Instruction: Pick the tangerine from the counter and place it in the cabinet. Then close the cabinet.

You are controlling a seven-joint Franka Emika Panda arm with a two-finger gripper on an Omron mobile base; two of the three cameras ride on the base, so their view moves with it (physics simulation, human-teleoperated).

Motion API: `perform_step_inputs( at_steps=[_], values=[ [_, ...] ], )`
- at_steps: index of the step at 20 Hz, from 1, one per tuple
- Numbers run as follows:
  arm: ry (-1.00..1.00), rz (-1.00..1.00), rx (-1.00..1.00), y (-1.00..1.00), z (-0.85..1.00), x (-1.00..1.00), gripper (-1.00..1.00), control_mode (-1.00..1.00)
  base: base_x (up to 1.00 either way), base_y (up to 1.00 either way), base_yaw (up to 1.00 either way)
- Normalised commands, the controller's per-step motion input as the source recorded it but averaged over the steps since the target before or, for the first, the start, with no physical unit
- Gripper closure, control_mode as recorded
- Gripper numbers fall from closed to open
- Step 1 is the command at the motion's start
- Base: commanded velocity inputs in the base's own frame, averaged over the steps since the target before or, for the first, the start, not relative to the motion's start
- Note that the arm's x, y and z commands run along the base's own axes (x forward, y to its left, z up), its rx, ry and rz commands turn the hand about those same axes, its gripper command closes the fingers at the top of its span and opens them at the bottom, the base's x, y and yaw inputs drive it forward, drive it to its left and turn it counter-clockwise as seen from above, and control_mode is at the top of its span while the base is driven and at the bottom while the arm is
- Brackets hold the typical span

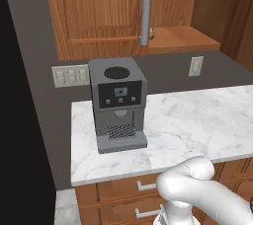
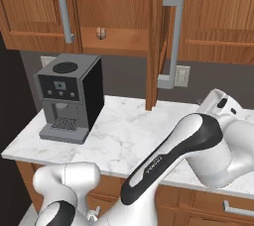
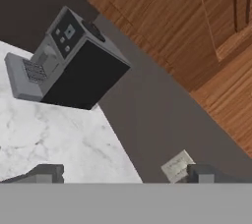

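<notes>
Small orange-brown tangerine (image 2: 101,33) sits on cabinet (image 2: 119,7) shelf; hand (image 3: 125,173) wide open, empty

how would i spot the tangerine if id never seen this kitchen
Find the grey coffee machine on the marble counter. Straight above it, the cabinet stands open; the tangerine sits on its lower shelf, a small round orange-brown ball, alone there.

The tangerine (image 2: 101,33) is sitting on the cabinet's (image 2: 119,7) lower shelf, a small round orange-brown fruit near the front edge. The reddish-brown wooden cabinet is hanging open above the white marble tabletop (image 2: 129,131), one panelled door (image 2: 158,41) swinging outward with its grey bar handle (image 2: 171,39) showing.
</notes>
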Motion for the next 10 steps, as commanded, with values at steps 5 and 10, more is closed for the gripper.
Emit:
perform_step_inputs(
  at_steps=[5, 10],
  values=[
    [-0.23, 0.17, 0.04, -0.18, 0.0, 0.51, -1.0, -1.0, 0.0, 0.0, 0.0],
    [-0.34, 0.14, 0.0, 0.0, 0.04, 0.32, -1.0, -1.0, 0.0, 0.0, 0.0]
  ],
)
